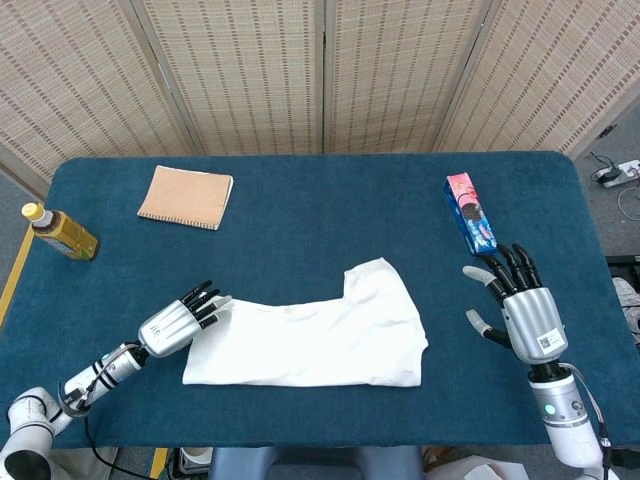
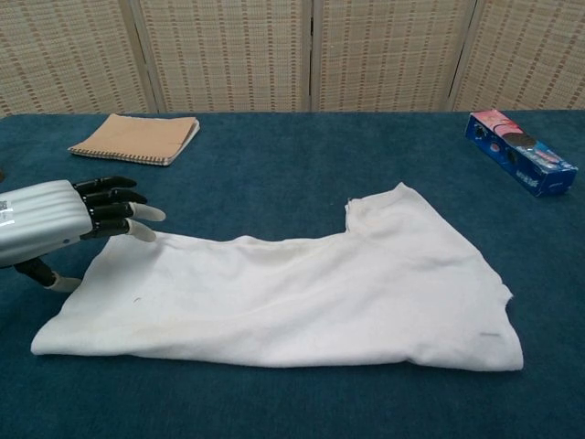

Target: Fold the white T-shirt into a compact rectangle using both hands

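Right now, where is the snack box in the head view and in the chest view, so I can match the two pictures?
Head view: the snack box lies right of center, beyond the right robot hand.
Chest view: it lies at the upper right, near the edge.
Shared landmark: the T-shirt; the box is beyond its right end in both.

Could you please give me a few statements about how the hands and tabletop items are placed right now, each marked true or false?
1. The left hand is at the T-shirt's left edge. True.
2. The right hand grips the T-shirt. False: it hovers open, clear of the cloth.
3. The notebook lies on the T-shirt. False: it lies apart, at the table's far left.
4. A bottle lies near the table's left edge. True.
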You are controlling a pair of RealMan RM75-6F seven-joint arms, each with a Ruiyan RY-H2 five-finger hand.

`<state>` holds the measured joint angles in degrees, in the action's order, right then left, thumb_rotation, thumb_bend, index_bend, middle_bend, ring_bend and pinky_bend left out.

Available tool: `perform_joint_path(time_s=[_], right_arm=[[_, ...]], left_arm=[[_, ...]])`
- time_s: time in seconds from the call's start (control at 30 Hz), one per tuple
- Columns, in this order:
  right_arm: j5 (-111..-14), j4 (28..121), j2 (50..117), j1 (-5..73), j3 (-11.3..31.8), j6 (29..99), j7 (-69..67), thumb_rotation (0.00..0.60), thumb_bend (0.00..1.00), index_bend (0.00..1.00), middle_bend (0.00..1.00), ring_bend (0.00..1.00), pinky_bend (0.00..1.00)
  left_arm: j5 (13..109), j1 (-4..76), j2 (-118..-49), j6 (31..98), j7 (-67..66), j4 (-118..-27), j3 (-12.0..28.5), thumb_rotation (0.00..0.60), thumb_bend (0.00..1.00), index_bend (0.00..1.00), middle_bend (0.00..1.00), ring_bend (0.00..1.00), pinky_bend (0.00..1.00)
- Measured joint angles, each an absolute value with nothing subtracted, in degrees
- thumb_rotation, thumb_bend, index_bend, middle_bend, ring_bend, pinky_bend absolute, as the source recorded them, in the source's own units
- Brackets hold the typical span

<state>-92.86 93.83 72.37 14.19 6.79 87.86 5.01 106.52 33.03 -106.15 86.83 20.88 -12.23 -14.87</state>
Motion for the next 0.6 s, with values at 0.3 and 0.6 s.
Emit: perform_joint_path(time_s=[0.3, 0.6], right_arm=[[-92.97, 93.73, 72.06, 13.54, 6.84, 88.73, 4.57, 0.600, 0.21, 0.30, 0.21, 0.06, 0.00], [-93.14, 93.21, 72.40, 13.46, 6.79, 88.72, 4.18, 0.600, 0.21, 0.31, 0.21, 0.06, 0.00]], left_arm=[[105.93, 33.85, -107.13, 86.22, 22.03, -13.00, -14.51, 0.600, 0.10, 0.36, 0.15, 0.11, 0.00], [105.74, 33.38, -106.42, 86.21, 23.98, -13.81, -14.76, 0.600, 0.32, 0.54, 0.16, 0.12, 0.00]])
